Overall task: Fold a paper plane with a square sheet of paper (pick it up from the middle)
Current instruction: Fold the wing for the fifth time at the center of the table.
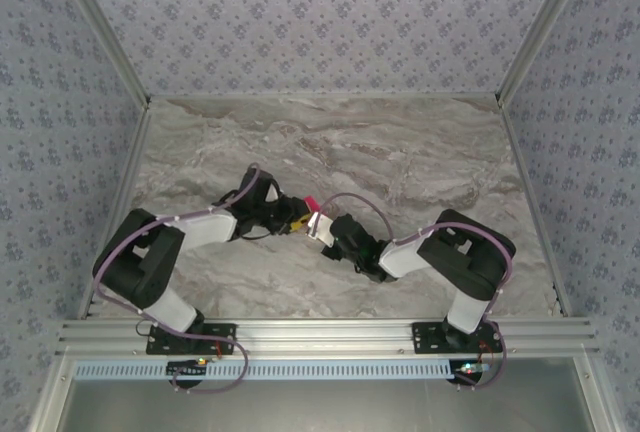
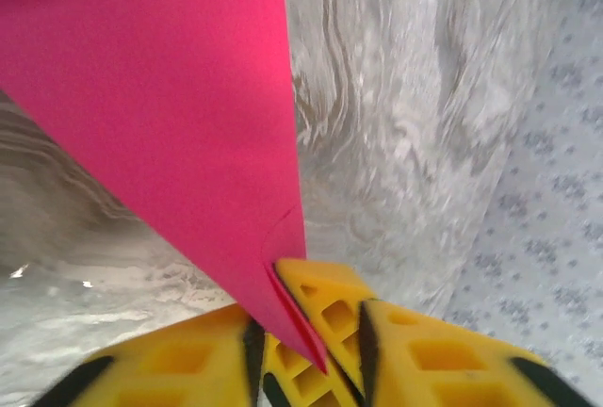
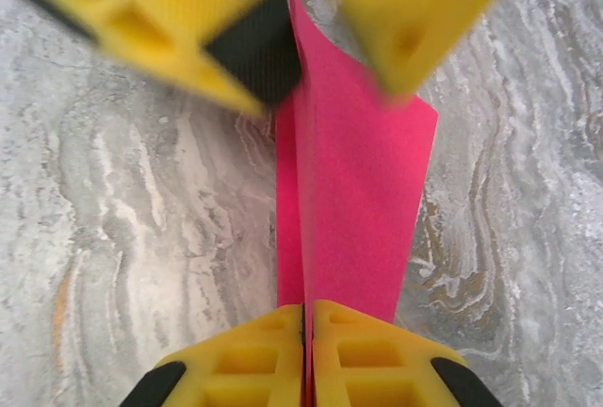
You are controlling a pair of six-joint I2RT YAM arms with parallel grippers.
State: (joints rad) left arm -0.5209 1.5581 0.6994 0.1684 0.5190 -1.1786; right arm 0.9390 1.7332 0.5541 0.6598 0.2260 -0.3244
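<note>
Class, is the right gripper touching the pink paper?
Touching. The right wrist view shows the right gripper shut with the paper pinched in it.

Seen from above, both arms rise from bases at the bottom of the frame and fold inward, elbows out to left and right, wrists almost nose to nose at centre. The left tool (image 2: 307,333) has its yellow fingers parted. The right tool (image 3: 303,317) is clamped flat together, pinching the pink paper (image 3: 349,190).
</note>
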